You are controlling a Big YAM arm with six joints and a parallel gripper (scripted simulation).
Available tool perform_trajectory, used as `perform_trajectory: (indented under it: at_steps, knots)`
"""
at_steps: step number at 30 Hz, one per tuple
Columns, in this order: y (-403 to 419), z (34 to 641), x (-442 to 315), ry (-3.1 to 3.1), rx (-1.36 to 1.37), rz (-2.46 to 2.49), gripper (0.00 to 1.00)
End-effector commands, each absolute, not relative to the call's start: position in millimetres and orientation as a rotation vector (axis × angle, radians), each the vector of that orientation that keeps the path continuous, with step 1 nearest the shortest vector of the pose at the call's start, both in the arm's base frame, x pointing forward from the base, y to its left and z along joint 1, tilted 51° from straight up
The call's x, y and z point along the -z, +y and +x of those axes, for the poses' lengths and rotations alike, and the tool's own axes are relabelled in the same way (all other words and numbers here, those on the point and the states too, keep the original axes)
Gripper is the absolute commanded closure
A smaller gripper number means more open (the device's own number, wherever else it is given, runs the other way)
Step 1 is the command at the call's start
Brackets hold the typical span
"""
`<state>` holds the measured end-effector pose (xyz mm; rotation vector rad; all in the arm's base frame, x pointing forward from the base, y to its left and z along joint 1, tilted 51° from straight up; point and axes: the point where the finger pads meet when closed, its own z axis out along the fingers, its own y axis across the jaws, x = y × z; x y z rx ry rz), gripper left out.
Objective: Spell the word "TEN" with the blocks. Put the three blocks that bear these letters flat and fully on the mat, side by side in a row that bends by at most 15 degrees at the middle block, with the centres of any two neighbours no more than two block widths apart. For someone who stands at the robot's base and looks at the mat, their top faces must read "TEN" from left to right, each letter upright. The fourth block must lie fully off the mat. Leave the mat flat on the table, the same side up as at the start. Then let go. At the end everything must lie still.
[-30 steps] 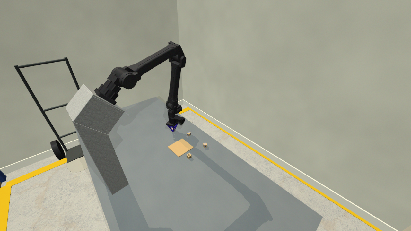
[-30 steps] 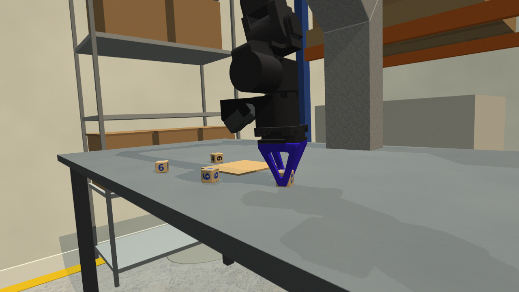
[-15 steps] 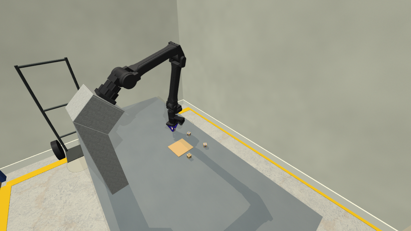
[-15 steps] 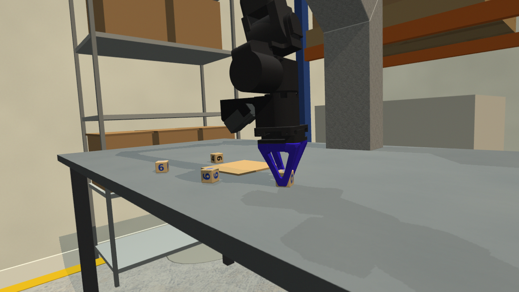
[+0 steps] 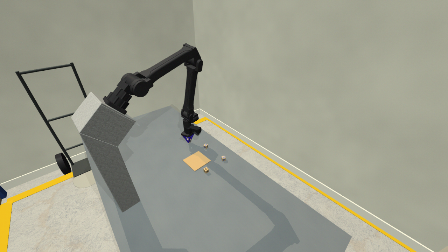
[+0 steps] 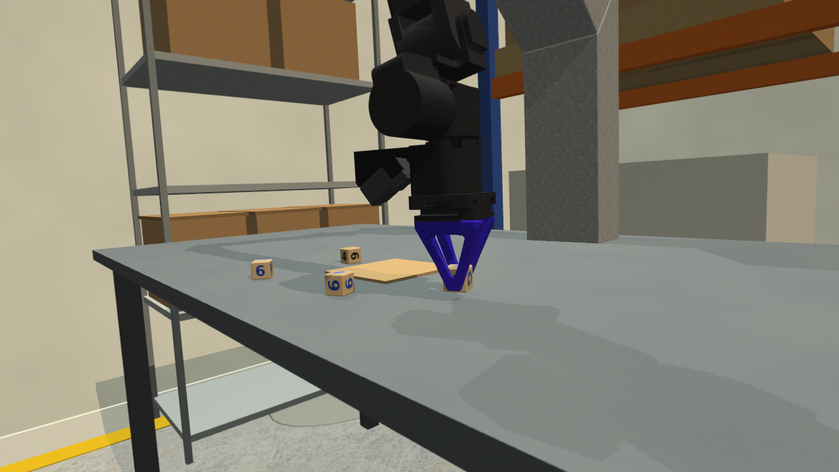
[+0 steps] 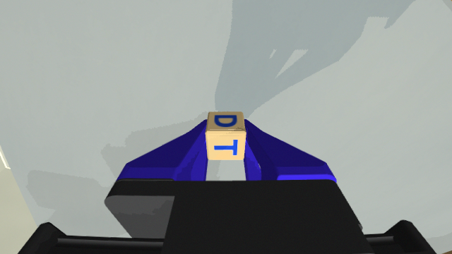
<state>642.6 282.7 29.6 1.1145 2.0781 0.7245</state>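
The blue fingers are holding the block with T on its top, near one long edge of the bench. The mat lies flat nearby, and the three other blocks are off it.

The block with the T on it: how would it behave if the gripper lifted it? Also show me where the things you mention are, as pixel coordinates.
The T block [image 6: 468, 278] [image 7: 226, 145] looks stiff, probably wooden, so it likely won't squash. Its flat sides sit against the gripper [image 5: 188, 140] [image 6: 455, 286] [image 7: 226, 135], so it probably won't roll.
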Motion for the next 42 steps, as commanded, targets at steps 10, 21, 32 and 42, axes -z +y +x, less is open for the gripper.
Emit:
perform_trajectory:
  at_steps: [10, 21, 32, 42]
  knots:
    - [279.2, 584.9, -87.6, 2.068, -0.748, 1.109, 0.78]
    - [267.1, 571.5, -75.5, 2.09, -0.708, 1.132, 0.78]
    - [260.5, 578.5, -91.6, 2.071, -0.717, 1.084, 0.78]
    - [246.9, 579.8, -91.9, 2.136, -0.621, 0.845, 0.78]
